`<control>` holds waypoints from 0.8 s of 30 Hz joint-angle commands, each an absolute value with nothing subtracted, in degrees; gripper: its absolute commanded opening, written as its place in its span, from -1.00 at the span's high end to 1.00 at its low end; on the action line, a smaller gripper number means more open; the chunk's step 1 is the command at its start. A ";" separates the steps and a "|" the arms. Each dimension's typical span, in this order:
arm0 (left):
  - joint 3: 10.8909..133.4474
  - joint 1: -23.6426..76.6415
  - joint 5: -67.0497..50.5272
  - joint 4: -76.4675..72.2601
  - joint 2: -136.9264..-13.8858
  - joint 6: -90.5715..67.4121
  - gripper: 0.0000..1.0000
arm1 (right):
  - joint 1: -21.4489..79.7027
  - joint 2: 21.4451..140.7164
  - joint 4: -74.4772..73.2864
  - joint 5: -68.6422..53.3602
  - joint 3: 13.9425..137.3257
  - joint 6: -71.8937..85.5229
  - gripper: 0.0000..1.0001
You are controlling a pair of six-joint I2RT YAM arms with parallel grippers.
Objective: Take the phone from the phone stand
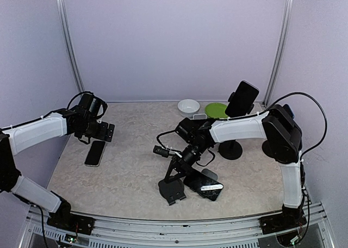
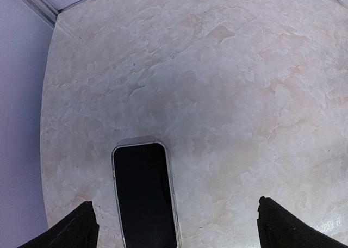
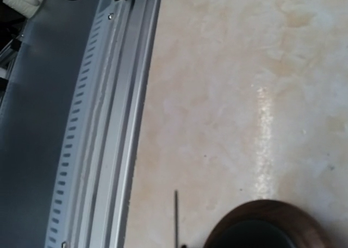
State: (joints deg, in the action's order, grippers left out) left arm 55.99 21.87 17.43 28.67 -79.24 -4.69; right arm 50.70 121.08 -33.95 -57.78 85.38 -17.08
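At 9 o'clock on the counter (image 1: pixel 130 172), the left tool (image 1: pixel 103 131) hangs over a flat phone (image 1: pixel 95 153) with its fingers spread wide. Its wrist view shows that phone face up between them, nearer the left finger, no contact. Toward 6 o'clock the near stand (image 1: pixel 173 189) looks tipped or folded low, with a dark phone (image 1: pixel 207 184) just beside its base; can't tell if they touch. The right tool (image 1: pixel 184 154) sits at that stand's upper part. Its fingers are out of its own wrist view, which shows only counter, frame rail (image 3: pixel 109 123) and a dark round shape (image 3: pixel 265 227), so spread or closed: cannot tell. At 1 o'clock are a white bowl (image 1: pixel 188 105) and a green dish (image 1: pixel 216 110). At 2 o'clock the mounted phone (image 1: pixel 242 98) sits tilted, high in another stand (image 1: pixel 231 149). It is not the only phone in a cradle, and has no tool on it; the near stand, with the right tool at it, is judged the task's thing. Handling guess for a mounted phone: a rigid slab, fairly light, with a slick, breakable glass face. Take it across the long side edges clear of the cradle and lift it up and out. The stand looks top-heavy on its small round base and could tip if the phone drags.
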 commanded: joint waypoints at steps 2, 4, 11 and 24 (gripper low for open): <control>56.30 22.84 20.60 26.98 -76.31 -5.58 -0.98 | 51.79 122.39 -33.88 -59.28 86.98 -16.25 1.00; 55.97 23.25 20.85 26.71 -75.31 -5.78 -0.98 | 51.83 121.63 -32.19 -59.57 86.89 -14.62 1.00; 52.48 24.49 21.35 23.61 -70.18 -7.09 -0.98 | 51.78 116.20 -12.82 -57.26 83.51 -0.49 1.00; 44.57 31.21 9.90 12.80 -60.94 -11.84 -0.98 | 50.00 117.74 13.97 -43.37 83.41 29.06 1.00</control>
